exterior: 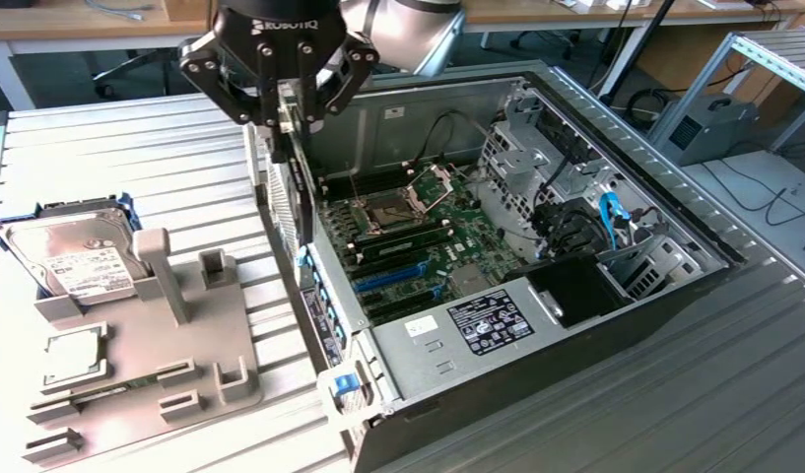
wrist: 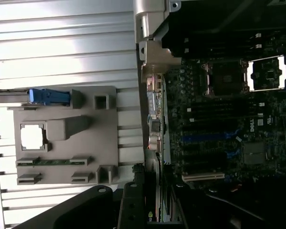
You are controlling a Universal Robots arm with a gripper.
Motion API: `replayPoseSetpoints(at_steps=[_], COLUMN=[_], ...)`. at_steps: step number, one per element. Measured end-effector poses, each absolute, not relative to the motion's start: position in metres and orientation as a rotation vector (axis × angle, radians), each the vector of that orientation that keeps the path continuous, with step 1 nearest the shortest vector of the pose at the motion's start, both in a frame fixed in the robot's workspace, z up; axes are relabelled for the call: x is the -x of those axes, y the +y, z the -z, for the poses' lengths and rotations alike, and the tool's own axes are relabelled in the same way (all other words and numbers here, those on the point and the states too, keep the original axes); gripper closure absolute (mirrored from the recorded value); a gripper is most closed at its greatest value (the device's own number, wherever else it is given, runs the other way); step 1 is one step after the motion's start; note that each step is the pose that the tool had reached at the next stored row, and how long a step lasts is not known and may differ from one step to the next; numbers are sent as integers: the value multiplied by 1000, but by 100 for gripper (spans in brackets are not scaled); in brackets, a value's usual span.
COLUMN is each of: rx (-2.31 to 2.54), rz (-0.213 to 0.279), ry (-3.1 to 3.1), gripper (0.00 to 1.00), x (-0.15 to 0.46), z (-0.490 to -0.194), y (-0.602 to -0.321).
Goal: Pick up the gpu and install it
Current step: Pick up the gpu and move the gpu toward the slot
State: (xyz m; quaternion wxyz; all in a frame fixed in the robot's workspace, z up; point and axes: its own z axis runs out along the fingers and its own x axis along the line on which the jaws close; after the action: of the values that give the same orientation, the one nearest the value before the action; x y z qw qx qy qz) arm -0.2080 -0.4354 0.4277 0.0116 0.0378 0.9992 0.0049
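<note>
Gpu (exterior: 293, 192) held upright at the open computer case's (exterior: 416, 370) side wall.
Nearest, beside the case on the exterior view's left, sits a gray parts holder (exterior: 153, 335) with a hard drive (exterior: 74, 256) at its far end. Farther back, above the case wall, the gripper (exterior: 287, 120) clamps the gpu's top edge. The card hangs straight below it, edge-on, beside the motherboard (exterior: 468, 246).

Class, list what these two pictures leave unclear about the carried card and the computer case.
Exterior view: the gpu hangs edge-on in the end effector, so its faces and connector are hidden.
Exterior view: the arm is cut off by the top edge.
Exterior view: the hard drive label's print is too small to read.
Wrist view: part of the computer case interior is lost in shadow.
</note>
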Motion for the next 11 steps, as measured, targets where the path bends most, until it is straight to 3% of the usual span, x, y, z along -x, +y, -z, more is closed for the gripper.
replayPoseSetpoints(at_steps=[11], rx=[-118], rz=[-10], ry=[3117], gripper=[74], x=[176], z=[-426], y=[-434])
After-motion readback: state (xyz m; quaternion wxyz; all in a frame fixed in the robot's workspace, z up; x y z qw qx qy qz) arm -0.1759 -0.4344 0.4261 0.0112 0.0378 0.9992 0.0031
